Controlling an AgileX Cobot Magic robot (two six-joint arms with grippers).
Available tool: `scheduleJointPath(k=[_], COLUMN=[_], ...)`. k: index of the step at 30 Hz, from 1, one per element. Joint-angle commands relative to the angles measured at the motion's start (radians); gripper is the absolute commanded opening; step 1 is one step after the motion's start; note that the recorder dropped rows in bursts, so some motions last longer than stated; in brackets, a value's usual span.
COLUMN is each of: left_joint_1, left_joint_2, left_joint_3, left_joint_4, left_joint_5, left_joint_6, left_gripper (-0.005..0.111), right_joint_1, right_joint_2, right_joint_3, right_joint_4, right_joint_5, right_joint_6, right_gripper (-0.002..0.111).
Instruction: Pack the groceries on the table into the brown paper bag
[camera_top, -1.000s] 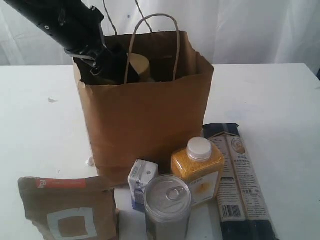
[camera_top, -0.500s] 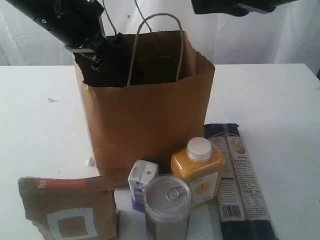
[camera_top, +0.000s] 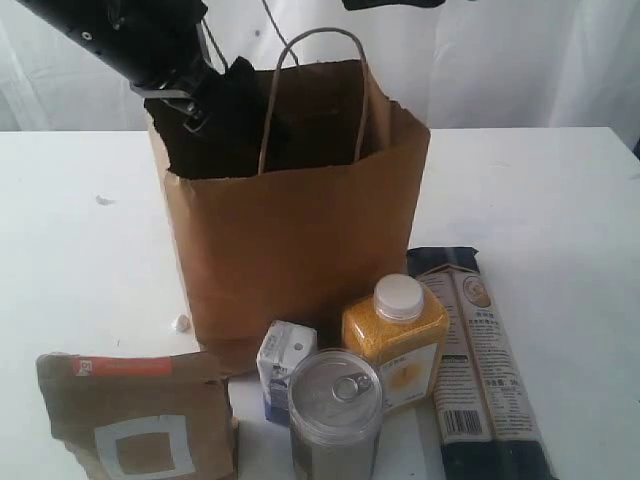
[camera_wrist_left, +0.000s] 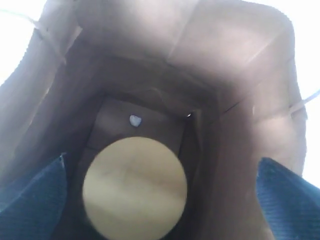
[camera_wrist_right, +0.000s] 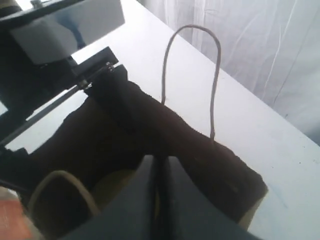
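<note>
Left gripper (camera_wrist_left: 159, 200) at mouth of brown paper bag (camera_top: 300, 240), pads (camera_wrist_left: 32, 192) spread wide, holding nothing. Clear nut jar with tan lid (camera_wrist_left: 134, 187) upright on bag floor, directly below. Shown by left wrist view, dimly by right wrist view too; exterior view hides bag interior.

On surface (camera_top: 560, 200) in front of bag, left to right:
- brown kraft pouch (camera_top: 135, 420): likely soft, light; pinch across top fold.
- small white-blue carton (camera_top: 284, 365): light, crushable; take by flat sides, gently.
- pull-tab can (camera_top: 334, 415): probably heavy, smooth, slippery; grip round body.
- yellow white-capped bottle (camera_top: 395, 340): rigid; grab body below cap.
- long dark pasta pack (camera_top: 485, 370): lying flat, probably brittle inside; take near middle so it stays level.

Right gripper (camera_wrist_right: 159, 200) over bag, fingers pressed together, empty. Visible only in right wrist view; exterior catches just a sliver of that arm at top edge.
</note>
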Motion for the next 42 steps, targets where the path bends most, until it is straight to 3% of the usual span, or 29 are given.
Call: scheduleJointPath(k=[1,6,15,28,30,32,39,42], left_joint_1=[-0.005,-0.005,-0.005,-0.005,-0.005,-0.005,-0.005,-0.005], left_joint_2=[-0.029,-0.092,-0.25,-0.348,-0.35,-0.352,-0.357,-0.376], left_joint_3=[-0.004,-0.004,-0.004,-0.002,-0.002,-0.002,-0.002,-0.001], left_joint_4=[0.041,0.092,0.204,0.232,0.227,0.227,0.201,0.193], left_joint_5=[0.009,-0.014,-0.082,0.229,0.246,0.26,0.303,0.303], left_joint_6=[-0.001,-0.019,-0.14,-0.344,-0.366,-0.375,-0.383,-0.38], left_gripper=[0.105,0.105,0.105,0.101,0.093,0.078,0.002,0.0], right_joint_1=[-0.002,-0.002,-0.002,-0.002,-0.002,-0.002,-0.002,-0.002], right_joint_2=[-0.044,-0.092,-0.21,-0.477,-0.536,-0.605,-0.83,-0.904], right_joint_3=[-0.003,-0.003,-0.003,0.096,0.141,0.196,0.332,0.383], right_joint_4=[-0.102,-0.27,-0.323,-0.457,-0.455,-0.455,-0.458,-0.458], right_joint_5=[0.031,0.02,0.031,0.046,0.06,0.063,0.065,0.069], right_joint_6=[0.066,0.18,0.25,0.393,0.396,0.396,0.427,0.429], right_gripper=[0.005,0.005,0.005,0.005,0.005,0.005,0.005,0.005])
